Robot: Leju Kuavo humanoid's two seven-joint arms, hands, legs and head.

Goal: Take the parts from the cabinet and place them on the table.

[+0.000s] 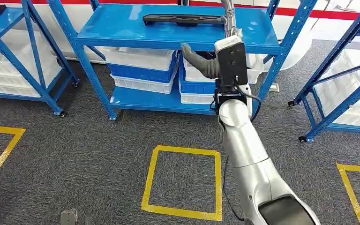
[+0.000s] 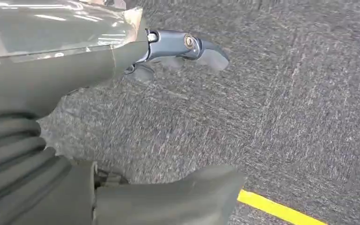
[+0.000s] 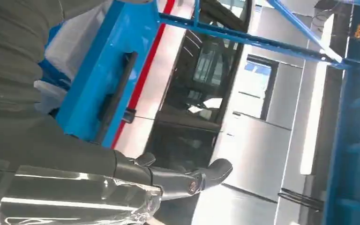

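A long black part [image 1: 183, 19] lies on the top level of the blue cabinet shelf [image 1: 122, 30]. My right hand [image 1: 205, 63] is raised in front of the shelf's front edge, near the part's right end. Its thumb is spread out to the left, its fingers [image 1: 228, 13] reach up past the shelf, and it holds nothing. In the right wrist view the right hand [image 3: 178, 180] is apart from the black part [image 3: 117, 93] on the blue shelf [image 3: 93, 79]. My left hand [image 2: 178, 47] hangs over the grey carpet with its fingers stretched out and nothing in them.
White and blue bins [image 1: 143, 65] stand on the lower level under the shelf. More blue racks stand at the left [image 1: 9, 56] and right [image 1: 342, 79]. Yellow tape squares [image 1: 183, 180] mark the grey carpet in front of the cabinet.
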